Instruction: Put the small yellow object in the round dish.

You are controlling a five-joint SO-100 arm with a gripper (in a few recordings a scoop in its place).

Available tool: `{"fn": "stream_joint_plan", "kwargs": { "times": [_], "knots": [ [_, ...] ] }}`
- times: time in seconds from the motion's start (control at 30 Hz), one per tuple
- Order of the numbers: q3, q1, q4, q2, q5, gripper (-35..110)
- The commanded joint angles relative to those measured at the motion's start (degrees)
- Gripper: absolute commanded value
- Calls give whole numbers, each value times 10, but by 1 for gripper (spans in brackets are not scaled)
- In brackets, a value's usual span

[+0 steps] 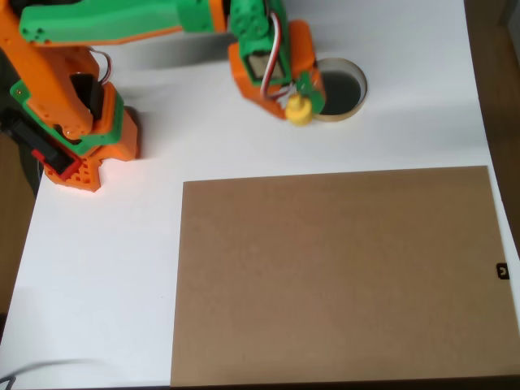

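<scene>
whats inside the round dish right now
The round dish shows a dark, bare inside on its right part. The gripper, holding the yellow object at the near-left rim, covers the left part, so that part cannot be checked.

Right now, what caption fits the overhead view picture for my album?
Orange-and-green end effector holds the small yellow plastic object at the tan rim of the round black dish.

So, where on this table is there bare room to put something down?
The large brown cardboard sheet is bare throughout. The white table is free left of it, below the orange arm base. It is crowded at top centre, where the gripper holds the small yellow plastic piece at the round tan-rimmed dish.
</scene>
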Motion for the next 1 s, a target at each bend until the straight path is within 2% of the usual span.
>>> {"fn": "stream_joint_plan", "kwargs": {
  "times": [0.0, 0.37, 0.87, 0.97],
  "knots": [
    [-76, -54, 4, -15, 4, 0],
    [-204, -113, -15, -167, 39, 0],
    [-216, -122, -20, -200, 55, 0],
    [-214, -124, -25, -200, 55, 4]
  ]
}}
